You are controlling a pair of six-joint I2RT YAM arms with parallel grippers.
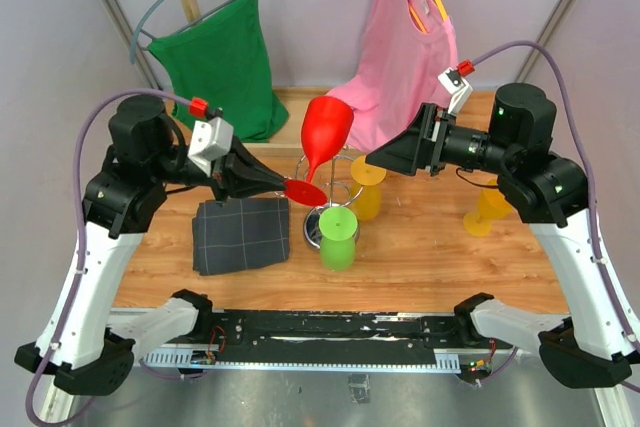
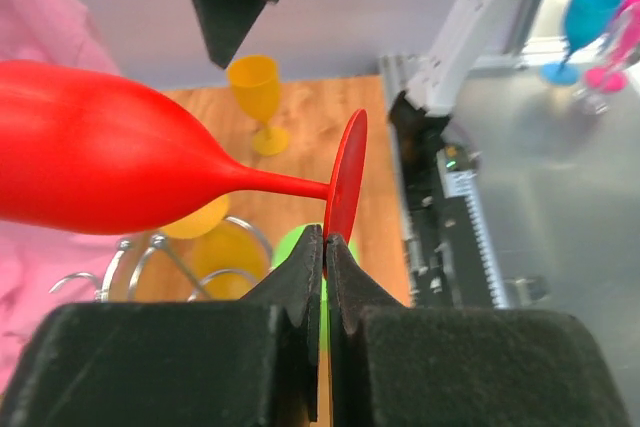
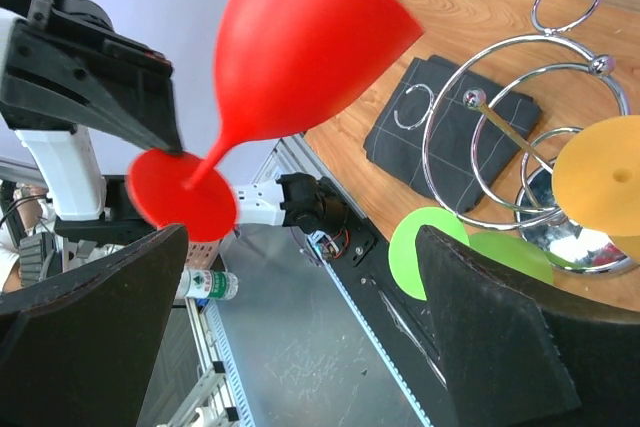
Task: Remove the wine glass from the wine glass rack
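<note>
The left gripper (image 2: pixel 325 242) is closed tight on the thin edge of the foot of the red wine glass (image 2: pixel 100 162), with no gap visible betw. the pads. The glass is in the air and tilted, its bowl up and toward the rack (image 3: pixel 560 242). From the right wrist view it seems apart from the wire loops.

The right gripper (image 3: pixel 295 327) is wide open and holds nothing. It hangs near the rack, above a yellow glass (image 1: pixel 367 187).

I judge the glass is prob. plastic: light, stiff, smooth. The foot edge is a slippery hold w/ a long lever, so the stem would be safer.

No brand or writing is readable; the label on a bottle (image 3: pixel 205 285) is too small.
</note>
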